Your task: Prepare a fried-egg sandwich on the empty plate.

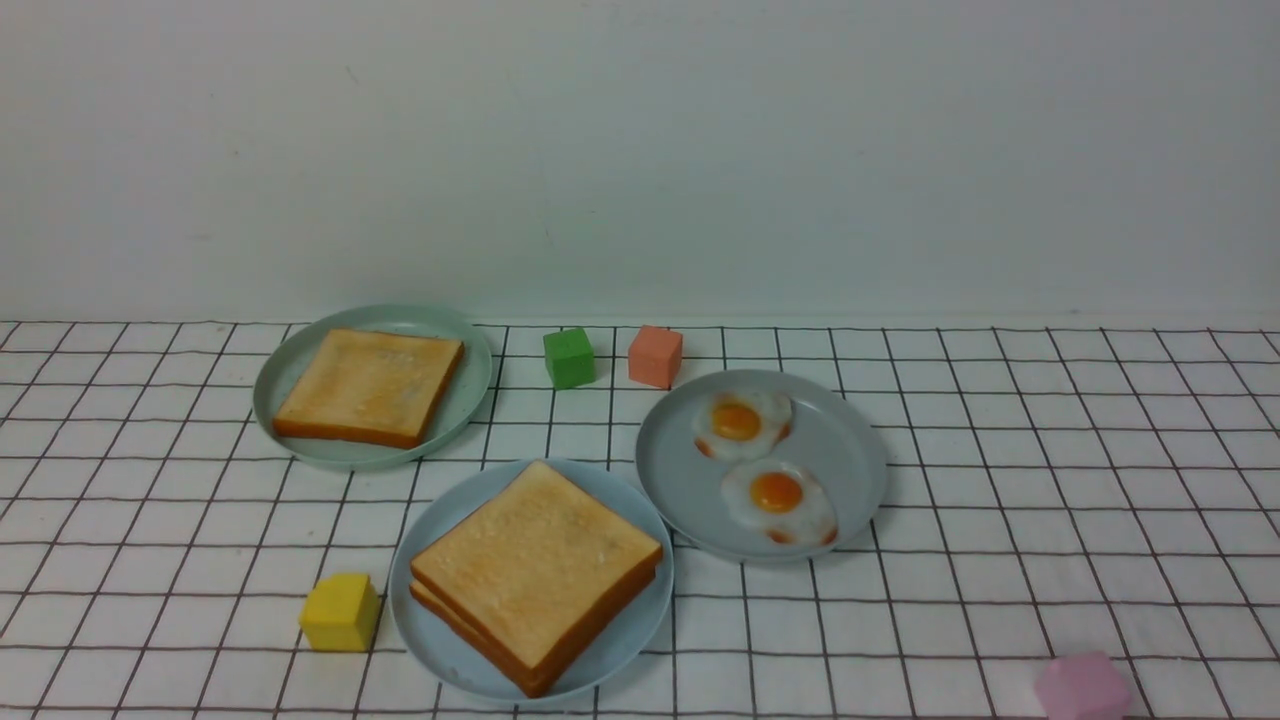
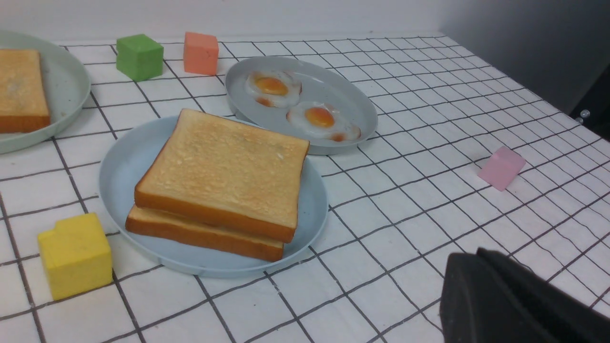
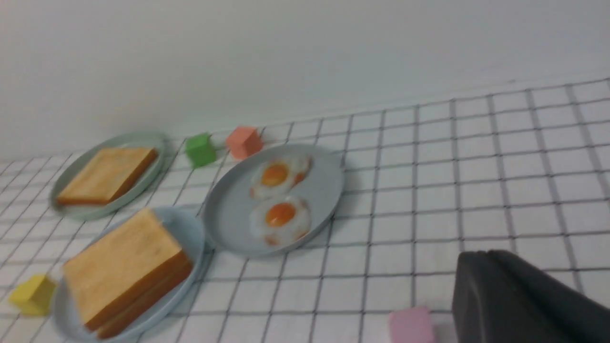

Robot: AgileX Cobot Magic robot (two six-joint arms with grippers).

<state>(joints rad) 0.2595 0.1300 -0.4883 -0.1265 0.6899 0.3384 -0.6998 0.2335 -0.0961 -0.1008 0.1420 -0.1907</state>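
Note:
Two golden toast slices [image 1: 535,565] lie stacked, slightly askew, on the light-blue plate [image 1: 440,520] near the front. No egg shows between them, so I cannot tell if the stack is the fried-egg sandwich. The left wrist view shows the same stack [image 2: 224,166] on that plate [image 2: 124,162]. My left gripper [image 2: 471,252] is shut on nothing, held above the cloth and well clear of the plate. My right gripper [image 3: 481,252] is likewise shut on nothing, high above the table. Neither arm appears in the front view.
A grey plate [image 1: 850,450] holds two fried eggs [image 1: 740,422] [image 1: 780,498]. A pale green plate [image 1: 470,350] at the back left carries one toast slice [image 1: 370,385]. Green [image 1: 569,357], salmon [image 1: 655,356], yellow [image 1: 340,612] and pink [image 1: 1083,687] blocks stand on the checked cloth.

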